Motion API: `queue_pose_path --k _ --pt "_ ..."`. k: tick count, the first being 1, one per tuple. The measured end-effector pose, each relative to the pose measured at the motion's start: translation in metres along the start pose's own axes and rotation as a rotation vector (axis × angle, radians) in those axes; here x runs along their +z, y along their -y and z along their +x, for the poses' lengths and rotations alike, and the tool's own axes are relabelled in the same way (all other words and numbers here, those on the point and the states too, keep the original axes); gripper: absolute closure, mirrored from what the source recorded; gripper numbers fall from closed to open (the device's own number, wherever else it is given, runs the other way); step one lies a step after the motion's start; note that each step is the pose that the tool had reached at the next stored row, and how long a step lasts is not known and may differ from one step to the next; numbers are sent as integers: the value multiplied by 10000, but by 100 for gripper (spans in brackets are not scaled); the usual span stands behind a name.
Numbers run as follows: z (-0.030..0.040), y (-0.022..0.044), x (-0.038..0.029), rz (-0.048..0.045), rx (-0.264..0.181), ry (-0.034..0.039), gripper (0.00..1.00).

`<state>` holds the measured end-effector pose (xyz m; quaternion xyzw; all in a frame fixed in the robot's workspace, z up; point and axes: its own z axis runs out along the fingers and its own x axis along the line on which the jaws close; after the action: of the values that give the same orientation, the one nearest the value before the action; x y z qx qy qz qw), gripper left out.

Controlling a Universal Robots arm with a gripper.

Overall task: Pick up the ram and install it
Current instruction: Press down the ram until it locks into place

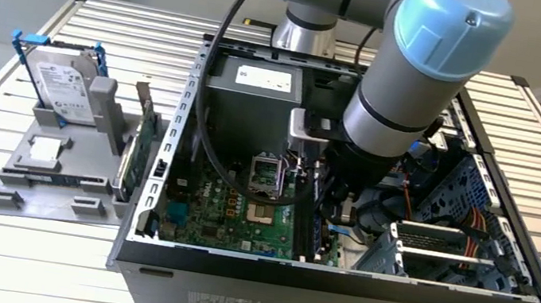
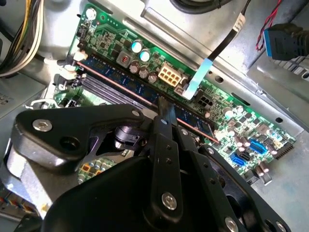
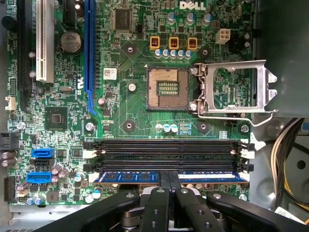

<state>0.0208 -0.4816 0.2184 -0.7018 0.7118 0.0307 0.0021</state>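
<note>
clenching the ram (image 3: 169, 177) in its slot (image 3: 166, 166), the gripper (image 3: 169, 181) risked seating it crooked if tilted.

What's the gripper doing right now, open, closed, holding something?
Gripper: jaws closed on the ram, which sits along a memory slot on the motherboard.

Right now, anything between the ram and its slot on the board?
Nothing visible. The ram already lies along the memory slot nearest the gripper, whose fingers pinch its middle. The other memory slots beside it are bare. Whether it is fully seated cannot be told.
</note>
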Motion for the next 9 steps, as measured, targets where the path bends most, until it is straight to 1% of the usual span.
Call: queue_pose_path --k 3,5,6,7,8,9 --pt "-1 -1 -3 1 2 4 100" --pt "-2 -1 -20 3 1 15 100" --pt "-5 -2 -35 5 1 30 100" --pt "-7 -2 -58 4 0 30 100" --pt "-6 -4 -90 -1 1 7 100" --pt "-6 -5 -113 -1 0 7 100"
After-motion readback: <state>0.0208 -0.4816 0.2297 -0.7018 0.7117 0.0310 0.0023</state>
